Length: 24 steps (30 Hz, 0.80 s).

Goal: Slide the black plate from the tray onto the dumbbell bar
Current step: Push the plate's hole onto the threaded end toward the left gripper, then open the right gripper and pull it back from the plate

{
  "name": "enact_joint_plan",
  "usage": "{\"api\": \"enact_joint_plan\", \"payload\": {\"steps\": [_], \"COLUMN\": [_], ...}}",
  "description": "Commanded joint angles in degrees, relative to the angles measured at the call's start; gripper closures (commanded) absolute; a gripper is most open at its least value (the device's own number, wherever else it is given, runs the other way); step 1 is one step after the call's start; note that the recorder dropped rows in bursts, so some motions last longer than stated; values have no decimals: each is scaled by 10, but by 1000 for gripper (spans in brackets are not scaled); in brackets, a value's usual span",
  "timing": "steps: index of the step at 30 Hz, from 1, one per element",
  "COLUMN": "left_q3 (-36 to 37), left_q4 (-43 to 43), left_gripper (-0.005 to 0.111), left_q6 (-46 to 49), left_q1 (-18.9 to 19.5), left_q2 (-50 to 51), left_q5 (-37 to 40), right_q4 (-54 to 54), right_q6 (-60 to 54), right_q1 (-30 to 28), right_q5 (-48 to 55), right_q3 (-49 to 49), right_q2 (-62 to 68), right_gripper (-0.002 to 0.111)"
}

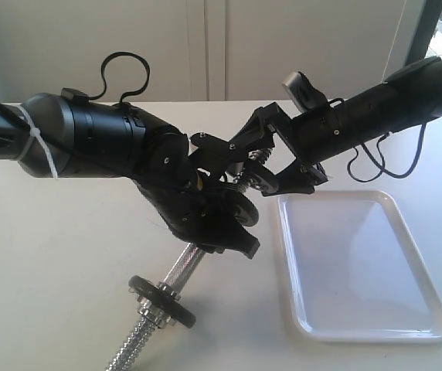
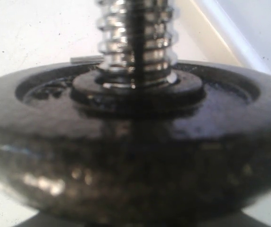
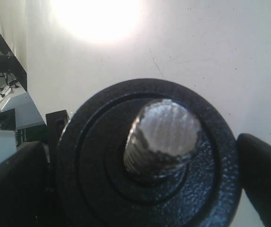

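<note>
Black plate (image 2: pixel 135 156) sat on the upper threaded end of the one tilted bar (image 1: pixel 182 267), between the right gripper's (image 3: pixel 140 189) parted jaws, with a gap showing on one side. Left gripper (image 1: pixel 225 232) clamped the bar just below the plate. Two more discs (image 1: pixel 161 298) sat lower down. One tray (image 1: pixel 352 263) lay beside them on the table (image 1: pixel 51 255).

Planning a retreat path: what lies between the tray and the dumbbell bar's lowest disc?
Only bare table shows between the tray and the lowest disc, seen in the exterior view.
</note>
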Motion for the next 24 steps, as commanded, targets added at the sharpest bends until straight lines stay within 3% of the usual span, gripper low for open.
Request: {"api": "enact_joint_plan", "payload": {"steps": [1,24], "left_q3": [-13,-13], "left_q4": [-6,-6], "left_gripper": [107,107], "left_q6": [6,6], "left_q1": [-3,-3], "left_q2": [-35,-35], "left_q5": [-46,-47], "right_q4": [46,48], "right_q6": [-24,-32], "right_q1": [-2,-33], "right_q5": [18,18], "right_q3": [-5,-5], "right_q2": [-9,-9], "right_gripper": [3,3]}}
